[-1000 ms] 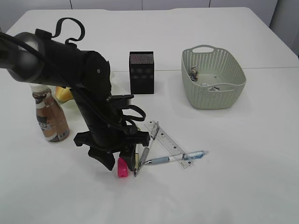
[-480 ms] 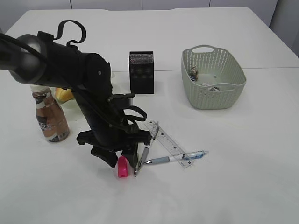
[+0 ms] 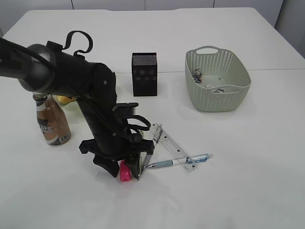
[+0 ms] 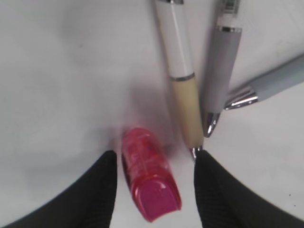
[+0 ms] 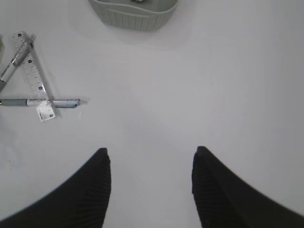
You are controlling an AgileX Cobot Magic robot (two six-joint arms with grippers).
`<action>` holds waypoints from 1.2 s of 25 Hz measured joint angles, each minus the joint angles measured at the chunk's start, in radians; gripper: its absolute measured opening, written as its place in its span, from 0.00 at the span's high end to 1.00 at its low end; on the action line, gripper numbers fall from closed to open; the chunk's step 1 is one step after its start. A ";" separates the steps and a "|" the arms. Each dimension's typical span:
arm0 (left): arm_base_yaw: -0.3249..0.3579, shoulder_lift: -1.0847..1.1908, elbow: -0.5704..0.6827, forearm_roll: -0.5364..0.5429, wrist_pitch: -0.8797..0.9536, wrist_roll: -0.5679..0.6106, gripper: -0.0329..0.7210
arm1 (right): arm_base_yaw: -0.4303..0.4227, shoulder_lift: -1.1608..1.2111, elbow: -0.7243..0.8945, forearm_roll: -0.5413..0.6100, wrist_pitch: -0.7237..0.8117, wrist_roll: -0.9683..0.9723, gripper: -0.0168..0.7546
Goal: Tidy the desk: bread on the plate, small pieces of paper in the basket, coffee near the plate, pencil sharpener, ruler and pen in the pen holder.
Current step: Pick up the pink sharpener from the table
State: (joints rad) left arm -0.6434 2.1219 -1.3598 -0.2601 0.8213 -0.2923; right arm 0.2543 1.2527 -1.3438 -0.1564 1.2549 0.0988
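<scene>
A pink pencil sharpener (image 3: 125,173) lies on the white table; in the left wrist view it (image 4: 149,183) lies between the jaws. My left gripper (image 3: 125,168) (image 4: 154,156) is open and low, one finger on each side of the sharpener, not touching it. Several pens (image 4: 179,80) (image 4: 219,71) lie just beyond, tips near the right finger. A clear ruler (image 3: 169,143) (image 5: 32,71) and a blue-tipped pen (image 3: 178,161) (image 5: 42,102) lie to the right. The black pen holder (image 3: 144,74) stands behind. My right gripper (image 5: 149,154) is open and empty above bare table.
A green basket (image 3: 238,90) (image 5: 135,14) with small paper bits stands at the back right. A coffee bottle (image 3: 50,121) stands at the left, with yellow bread (image 3: 63,99) behind it, mostly hidden by the left arm.
My left arm has moved down only slightly, keeping its open jaws around the pink sharpener. Nothing else has moved.
</scene>
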 joint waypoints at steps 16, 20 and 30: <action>0.000 0.000 -0.003 0.000 0.016 0.000 0.75 | 0.000 -0.008 0.000 0.000 0.000 0.000 0.42; 0.000 0.000 -0.005 0.011 0.038 0.000 0.75 | 0.000 -0.008 0.000 0.000 0.000 0.000 0.42; 0.000 0.000 -0.061 0.068 0.167 0.010 0.75 | 0.000 -0.008 0.000 0.000 0.000 0.000 0.42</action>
State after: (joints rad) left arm -0.6434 2.1219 -1.4213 -0.1924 0.9884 -0.2825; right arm 0.2543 1.2442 -1.3438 -0.1564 1.2549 0.0988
